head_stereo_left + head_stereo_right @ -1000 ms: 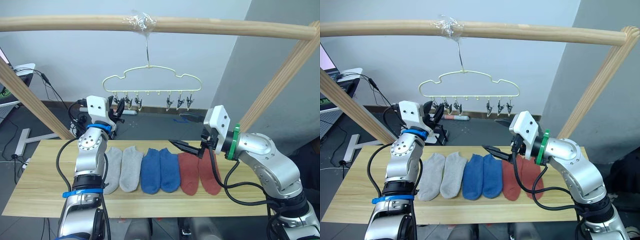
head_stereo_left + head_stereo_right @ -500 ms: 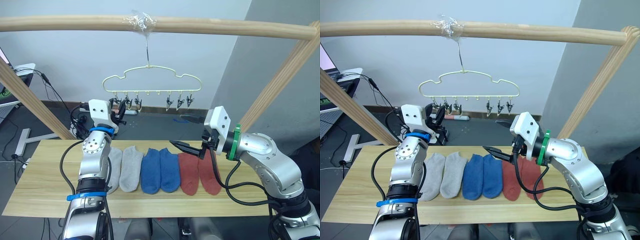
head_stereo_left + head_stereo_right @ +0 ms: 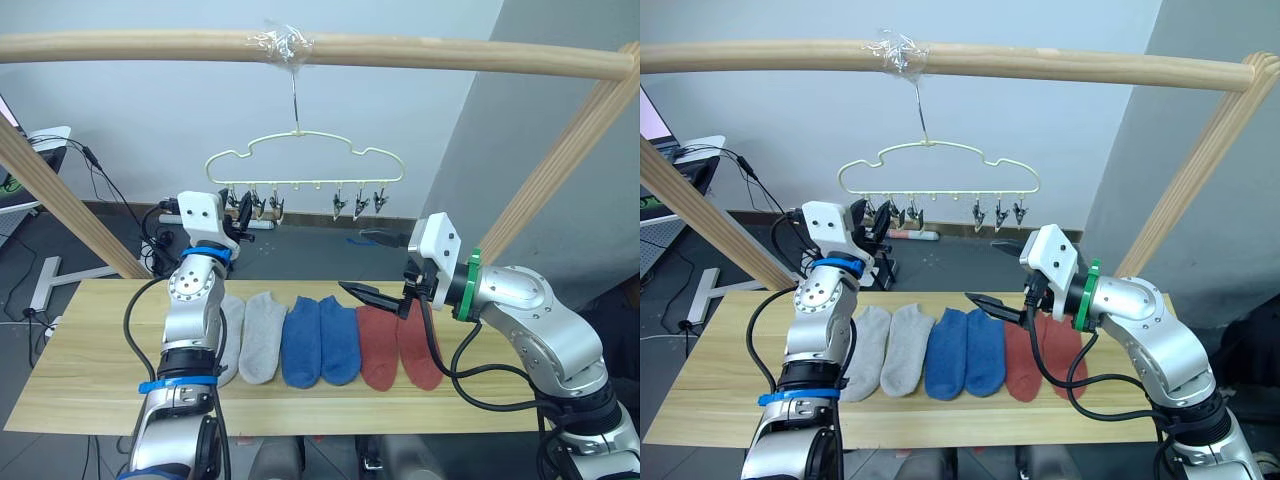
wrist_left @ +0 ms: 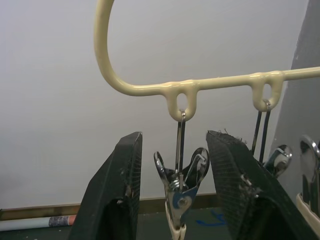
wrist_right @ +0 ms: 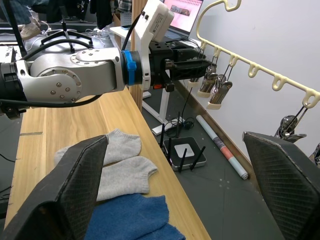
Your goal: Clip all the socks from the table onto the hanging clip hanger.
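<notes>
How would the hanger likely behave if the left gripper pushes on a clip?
The hanger hangs by one hook from the pole, so it would probably swing or tilt. Its thin wire looks light. The clip dangles from a loop, so it may pivot away.

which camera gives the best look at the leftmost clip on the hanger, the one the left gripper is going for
The left wrist view: the leftmost clip hangs close up between the open left gripper fingers, untouched, with its loop on the clip hanger clear. The eye views show it small beside that gripper. The right wrist view shows it small, from the side.
</notes>
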You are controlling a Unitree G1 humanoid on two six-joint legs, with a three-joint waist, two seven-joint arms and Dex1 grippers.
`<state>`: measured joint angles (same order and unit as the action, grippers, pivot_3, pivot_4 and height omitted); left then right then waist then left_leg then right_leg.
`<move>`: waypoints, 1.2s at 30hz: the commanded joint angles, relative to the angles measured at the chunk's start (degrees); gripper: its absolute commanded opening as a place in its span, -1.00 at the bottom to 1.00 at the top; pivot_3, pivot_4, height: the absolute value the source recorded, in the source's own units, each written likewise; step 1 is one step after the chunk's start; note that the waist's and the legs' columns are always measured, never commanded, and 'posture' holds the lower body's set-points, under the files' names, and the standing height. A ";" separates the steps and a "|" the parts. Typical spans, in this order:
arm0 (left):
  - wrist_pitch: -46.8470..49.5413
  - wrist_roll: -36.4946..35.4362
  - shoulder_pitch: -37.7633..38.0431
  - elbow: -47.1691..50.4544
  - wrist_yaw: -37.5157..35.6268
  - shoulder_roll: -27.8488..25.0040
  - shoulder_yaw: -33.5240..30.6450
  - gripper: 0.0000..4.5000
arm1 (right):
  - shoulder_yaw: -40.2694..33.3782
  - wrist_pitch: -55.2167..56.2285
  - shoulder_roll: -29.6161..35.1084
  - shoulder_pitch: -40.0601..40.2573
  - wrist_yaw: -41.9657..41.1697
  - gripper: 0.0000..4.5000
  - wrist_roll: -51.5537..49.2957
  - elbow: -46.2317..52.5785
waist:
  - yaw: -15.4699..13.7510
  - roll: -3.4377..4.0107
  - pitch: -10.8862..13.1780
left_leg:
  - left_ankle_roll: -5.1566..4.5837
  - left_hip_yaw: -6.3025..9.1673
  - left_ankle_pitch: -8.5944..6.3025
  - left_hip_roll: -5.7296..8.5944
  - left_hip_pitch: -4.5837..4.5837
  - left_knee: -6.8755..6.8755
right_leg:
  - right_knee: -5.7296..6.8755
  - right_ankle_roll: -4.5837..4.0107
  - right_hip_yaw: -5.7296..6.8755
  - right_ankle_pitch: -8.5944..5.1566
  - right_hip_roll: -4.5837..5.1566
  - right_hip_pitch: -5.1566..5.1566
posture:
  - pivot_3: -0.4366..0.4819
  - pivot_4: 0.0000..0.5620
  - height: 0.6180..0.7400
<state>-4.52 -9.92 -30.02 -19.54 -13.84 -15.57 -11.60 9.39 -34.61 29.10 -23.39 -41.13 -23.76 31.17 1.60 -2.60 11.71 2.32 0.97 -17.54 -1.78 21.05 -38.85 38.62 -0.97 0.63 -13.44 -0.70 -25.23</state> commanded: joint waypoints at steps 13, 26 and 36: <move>-0.57 1.24 -0.97 2.48 -1.26 -2.38 0.66 -0.98 | -2.79 1.41 3.01 10.38 5.60 1.00 5.63 -1.35 | -0.10 0.00 0.00 | 0.00 -0.03 0.00 0.00 0.04 0.02 | -0.04 0.00 0.03 0.00 0.02 0.01 | -0.10 -0.28 0.37; 5.39 0.20 -0.45 6.15 -3.90 -3.88 0.82 -0.98 | 2.40 17.47 -1.65 9.19 13.71 1.00 23.38 -40.84 | 0.14 0.12 0.31 | 0.00 -0.21 0.01 0.02 -0.06 0.00 | 0.01 0.00 -0.08 0.00 -0.03 0.01 | -0.10 -0.23 0.37; 7.25 0.56 0.44 7.84 -5.14 -5.02 0.94 -0.98 | 1.25 22.15 -6.08 1.71 9.37 0.73 23.66 -62.09 | 0.02 0.13 0.73 | 0.00 -0.17 0.01 0.00 0.00 0.01 | 0.00 -0.01 -0.07 0.00 0.00 0.01 | -0.06 -0.22 0.37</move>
<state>3.26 -9.15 -29.52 -13.87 -18.53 -19.82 -10.46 11.34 -13.00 22.88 -22.10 -31.33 -0.26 -29.21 1.63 -2.47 12.44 2.32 0.81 -17.53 -1.77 21.04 -38.85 38.62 -0.97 0.57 -13.44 -0.69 -25.22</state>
